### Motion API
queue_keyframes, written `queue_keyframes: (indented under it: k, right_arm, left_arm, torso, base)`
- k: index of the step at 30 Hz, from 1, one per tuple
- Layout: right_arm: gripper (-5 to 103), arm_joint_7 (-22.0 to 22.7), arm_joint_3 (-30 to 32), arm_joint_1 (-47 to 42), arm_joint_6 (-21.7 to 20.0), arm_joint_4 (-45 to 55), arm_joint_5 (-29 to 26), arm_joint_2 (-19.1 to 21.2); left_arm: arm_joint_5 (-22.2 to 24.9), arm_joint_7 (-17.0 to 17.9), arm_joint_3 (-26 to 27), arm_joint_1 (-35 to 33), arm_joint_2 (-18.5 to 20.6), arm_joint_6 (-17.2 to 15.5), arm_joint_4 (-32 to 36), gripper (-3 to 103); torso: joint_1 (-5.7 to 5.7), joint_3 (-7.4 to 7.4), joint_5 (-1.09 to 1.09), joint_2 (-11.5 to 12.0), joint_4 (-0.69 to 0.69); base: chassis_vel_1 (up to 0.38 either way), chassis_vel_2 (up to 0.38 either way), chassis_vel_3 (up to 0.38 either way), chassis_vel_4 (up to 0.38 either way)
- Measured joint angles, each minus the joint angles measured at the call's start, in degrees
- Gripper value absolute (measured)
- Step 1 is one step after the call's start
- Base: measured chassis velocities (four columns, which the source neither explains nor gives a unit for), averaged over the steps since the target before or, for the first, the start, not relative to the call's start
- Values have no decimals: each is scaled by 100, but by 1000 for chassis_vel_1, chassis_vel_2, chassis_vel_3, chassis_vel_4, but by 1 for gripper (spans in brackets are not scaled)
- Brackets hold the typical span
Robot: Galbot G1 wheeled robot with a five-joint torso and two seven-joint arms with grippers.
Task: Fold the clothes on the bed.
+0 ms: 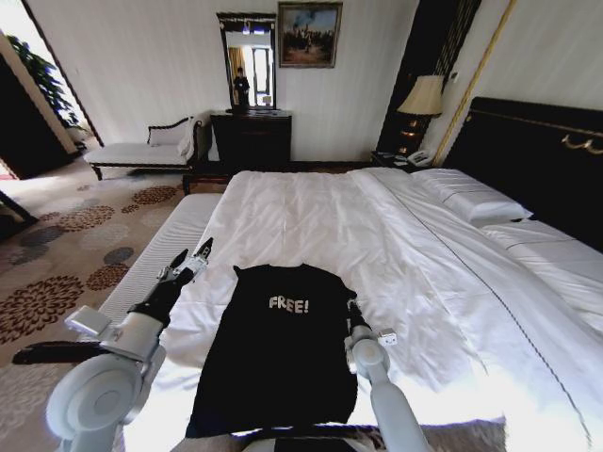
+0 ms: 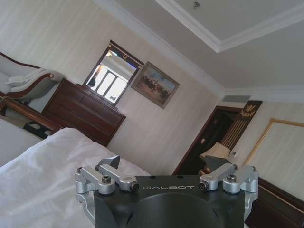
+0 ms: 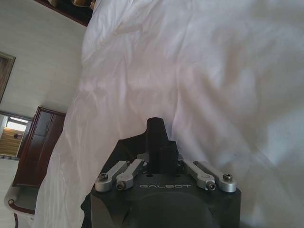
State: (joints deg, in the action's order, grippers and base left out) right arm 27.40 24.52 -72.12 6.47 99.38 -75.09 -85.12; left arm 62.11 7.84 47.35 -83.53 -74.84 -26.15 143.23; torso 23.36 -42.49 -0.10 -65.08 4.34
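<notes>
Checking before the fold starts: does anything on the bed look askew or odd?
Nothing stands out. The black T-shirt lies flat, lettering up, on the white bed. The left claw hangs open beside it; the right claw is shut at its edge.

We read white "FREE!" lettering on the chest of the black T-shirt [image 1: 283, 363]. "GALBOT" stands on the dark housing of the left gripper [image 2: 166, 166] and the right gripper [image 3: 159, 137].

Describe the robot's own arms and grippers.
Both arms have rounded pale grey-white shells. The left gripper and right gripper share a black housing marked GALBOT, silver metal linkages with screws and dark fingertips.
</notes>
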Motion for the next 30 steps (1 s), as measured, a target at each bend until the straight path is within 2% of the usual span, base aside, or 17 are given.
queue_keyframes:
  k: [2, 4, 6, 8, 14, 17, 18, 20, 22, 25, 26, 29, 30]
  right_arm:
    - [13, 13, -13, -50, -33, 27, 29, 10]
    - [13, 24, -18, -71, -51, 38, 40, 20]
    - [3, 42, -22, -98, -85, 62, 66, 48]
    - [1, 46, -14, -101, -91, 79, 117, 71]
    - [0, -192, 39, -94, 48, 197, 391, 100]
    - [0, -790, 9, -229, 342, 301, 1022, 104]
    - [0, -790, 9, -229, 342, 301, 1022, 104]
    - [0, -1191, -46, -350, 525, 301, 1503, 97]
    - [0, -1345, -81, -418, 610, 252, 1732, 81]
    - [0, -1335, -89, -423, 638, 126, 1895, 58]
    - [-3, -1299, -82, -411, 643, 52, 1949, 54]
    - [12, -1013, -42, -374, 618, -75, 1988, 58]
    - [12, -1013, -42, -374, 618, -75, 1988, 58]
  left_arm:
    - [0, 2, -5, 4, 1, 0, 0, 100]
    - [0, 2, -8, 7, 1, 0, 0, 100]
    - [1, 4, -12, 11, 3, 0, 0, 100]
    - [3, 5, -13, 13, 10, -1, 0, 100]
    - [11, 9, -5, 13, 16, -1, 0, 100]
    - [11, 9, -3, 3, -3, -1, 0, 100]
    - [11, 9, -3, 3, -3, -1, 0, 100]
    - [11, 10, -3, -2, -22, -1, 0, 100]
    - [8, 10, -11, -4, -38, -1, 0, 100]
    - [3, 10, -19, -4, -50, -1, 0, 100]
    - [2, 10, -21, -6, -52, -1, 0, 100]
    - [-3, 10, -16, -24, -54, 0, 0, 100]
    - [-3, 10, -16, -24, -54, 0, 0, 100]
  torso:
    - [0, 0, 0, 0, 0]
    - [0, 0, 0, 0, 0]
    - [0, 0, 0, 0, 0]
    - [0, 0, 0, 0, 0]
    - [0, 0, 0, 0, 0]
    - [0, 0, 0, 0, 0]
    - [0, 0, 0, 0, 0]
    - [0, 0, 0, 0, 0]
    - [0, 0, 0, 0, 0]
    - [0, 0, 0, 0, 0]
    - [0, 0, 0, 0, 0]
    - [0, 0, 0, 0, 0]
    - [0, 0, 0, 0, 0]
  base:
    - [0, 0, 0, 0]
    - [0, 0, 0, 0]
    - [0, 0, 0, 0]
    - [0, 0, 0, 0]
    - [0, 0, 0, 0]
    - [0, 0, 0, 0]
    - [0, 0, 0, 0]
    - [0, 0, 0, 0]
    - [0, 0, 0, 0]
    - [0, 0, 0, 0]
    - [0, 0, 0, 0]
    - [0, 0, 0, 0]
    - [0, 0, 0, 0]
